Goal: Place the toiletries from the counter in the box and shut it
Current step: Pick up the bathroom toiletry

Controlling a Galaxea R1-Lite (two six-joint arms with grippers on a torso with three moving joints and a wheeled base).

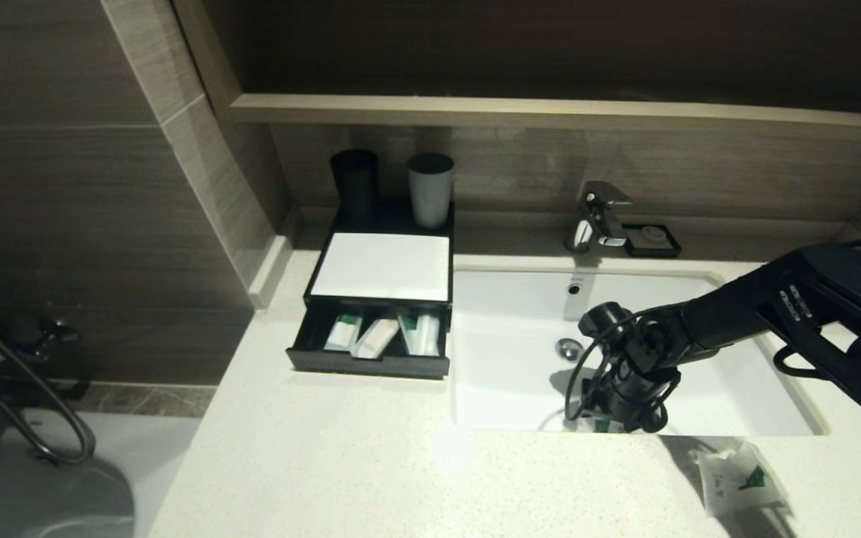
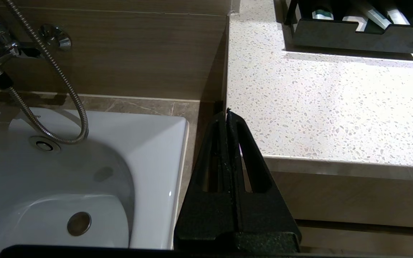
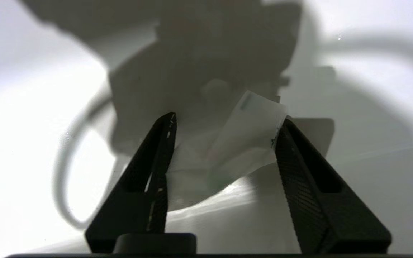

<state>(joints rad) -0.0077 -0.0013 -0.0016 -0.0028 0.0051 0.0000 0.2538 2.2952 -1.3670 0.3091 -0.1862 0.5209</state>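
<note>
Right claw point(image 3: 224, 125) down at the white rectangular basin's point(image 1: 505, 351) near wall, fingers apart around a clear-and-white plastic packet point(image 3: 249, 139), touching one finger. Squarish green-marked packet point(image 1: 741, 478) lies on the pale speckled stone table point(image 1: 371, 463). Low black box's drawer point(image 1: 371, 336) open, packets inside. Left claw point(image 2: 227, 116) closed, parked beside the table edge.

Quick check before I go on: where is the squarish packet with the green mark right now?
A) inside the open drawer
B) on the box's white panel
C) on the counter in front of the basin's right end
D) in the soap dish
C: the squarish packet lies on the counter in front of the basin's right end, far from the drawer.
</note>
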